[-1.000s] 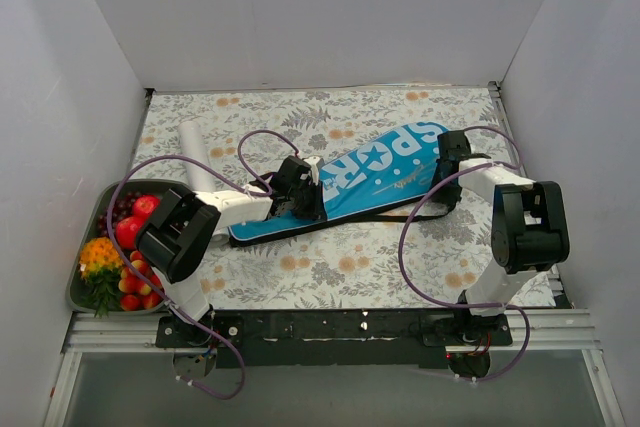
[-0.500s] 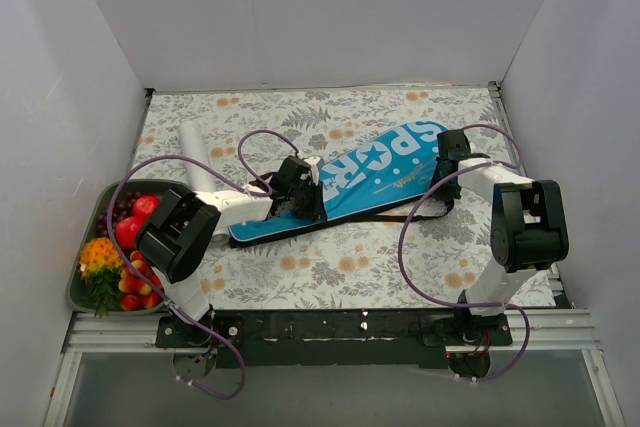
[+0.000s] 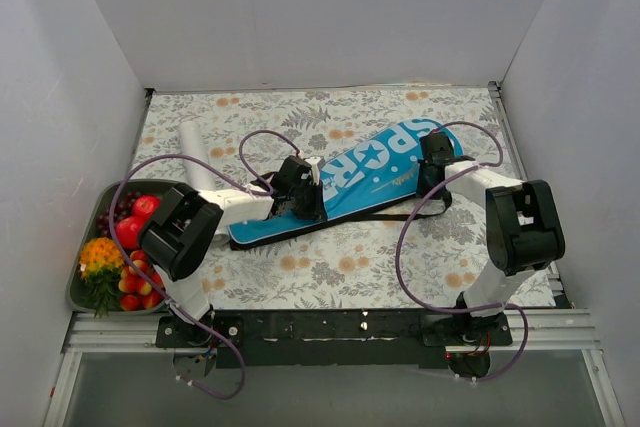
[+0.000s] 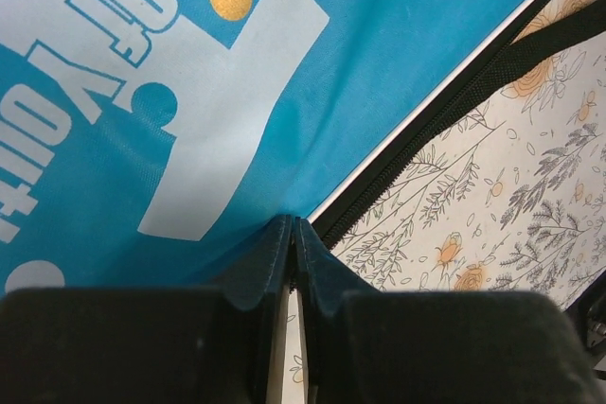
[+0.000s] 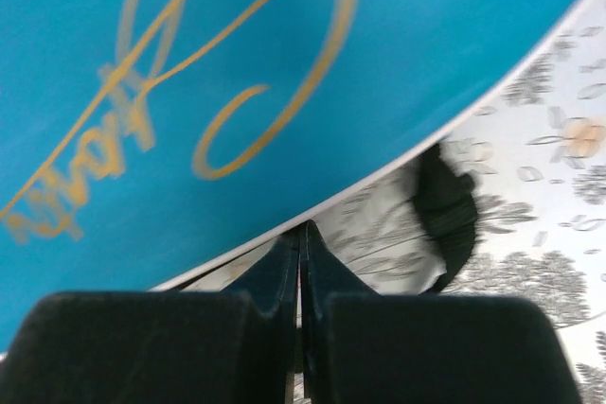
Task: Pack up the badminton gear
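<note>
Beneath the left gripper point(image 3: 308, 197) and right gripper point(image 3: 433, 155) lies the blue "SPORT" cover point(image 3: 350, 182), contents hidden. Both grippers are clenched at its edge, the right just beside a black strap point(image 5: 445, 205). Left of the left gripper sit a white tube point(image 3: 195, 152) and a tray point(image 3: 73, 292) of fruit point(image 3: 135, 222). Flowered surface point(image 3: 350, 257) shows on their near side.

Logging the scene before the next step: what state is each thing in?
cover: lying flat, slanted across the table
tube: lying on its side
strap: slack beside the cover
tray: holding fruit
left gripper: shut on the cover's edge
right gripper: shut at the cover's edge, grip unclear
</note>
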Robot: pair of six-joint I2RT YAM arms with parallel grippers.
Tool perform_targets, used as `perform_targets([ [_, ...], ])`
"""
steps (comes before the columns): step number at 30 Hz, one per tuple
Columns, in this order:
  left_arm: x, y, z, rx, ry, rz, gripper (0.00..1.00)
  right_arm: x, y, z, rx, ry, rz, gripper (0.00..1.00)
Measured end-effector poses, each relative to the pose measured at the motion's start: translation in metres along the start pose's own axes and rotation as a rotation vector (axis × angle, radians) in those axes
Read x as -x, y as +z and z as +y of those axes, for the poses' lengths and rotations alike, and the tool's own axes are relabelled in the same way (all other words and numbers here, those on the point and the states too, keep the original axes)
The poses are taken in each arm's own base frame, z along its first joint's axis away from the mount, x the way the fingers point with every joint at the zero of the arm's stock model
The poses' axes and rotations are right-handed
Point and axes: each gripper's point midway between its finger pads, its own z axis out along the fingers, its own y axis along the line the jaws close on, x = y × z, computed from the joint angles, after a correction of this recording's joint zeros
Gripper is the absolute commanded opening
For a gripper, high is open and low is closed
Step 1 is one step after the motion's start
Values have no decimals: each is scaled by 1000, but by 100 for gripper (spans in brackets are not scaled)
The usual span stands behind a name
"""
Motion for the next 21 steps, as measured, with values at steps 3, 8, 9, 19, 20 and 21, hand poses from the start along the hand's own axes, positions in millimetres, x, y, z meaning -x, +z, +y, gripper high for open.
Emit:
perform_targets([
  [3,0,2,0,-5,-3,1,0,-7,-4,22,41,-58,1,1],
  [8,3,6,-1,-17,-14,-3,0,-21,-13,63,142,-144,20,1],
  [9,3,6,-2,-20,-15,-4,0,-24,-15,71,162,-157,26,1],
  [19,5,8,-3,-29,-18,-8,0,-73,-45,157,395,-346,101,1],
  [20,5,8,-3,-28,-18,-8,0,-79,-49,165,416,-367,111,1],
  [21,5,8,-3,-28,-18,-8,0,-86,-53,173,435,-389,126,1],
])
